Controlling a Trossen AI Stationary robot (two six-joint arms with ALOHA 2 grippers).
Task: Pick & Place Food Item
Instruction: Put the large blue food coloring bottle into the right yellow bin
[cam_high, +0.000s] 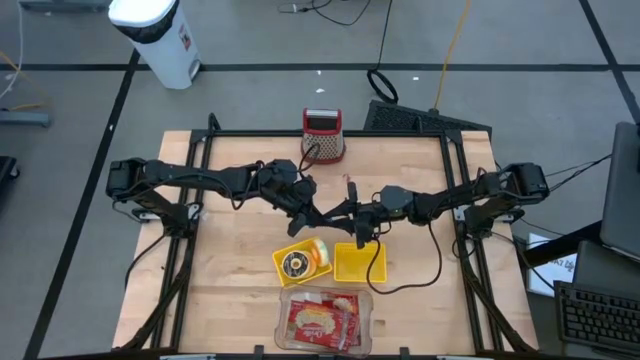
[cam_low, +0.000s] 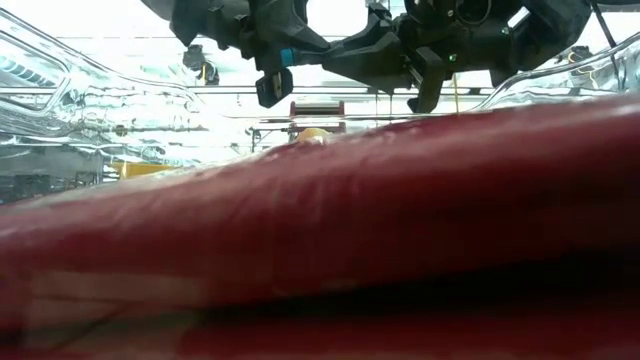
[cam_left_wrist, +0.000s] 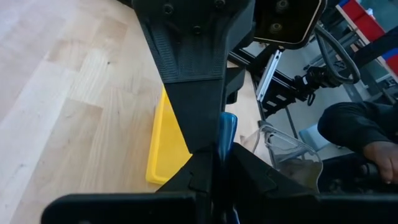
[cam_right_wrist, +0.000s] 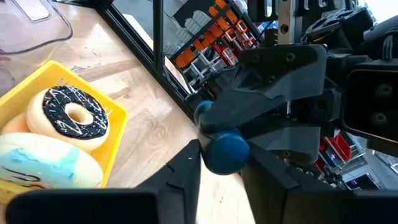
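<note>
The left claw (cam_high: 322, 214) and right claw (cam_high: 345, 210) meet above the middle of the tabletop (cam_high: 230, 270), both pinched on 1 blue-handled tool (cam_right_wrist: 222, 149). Below them, 2 doughnuts (cam_high: 303, 260) sit in a yellow tray (cam_high: 283, 274) beside an empty yellow tray (cam_high: 359, 264).
</note>
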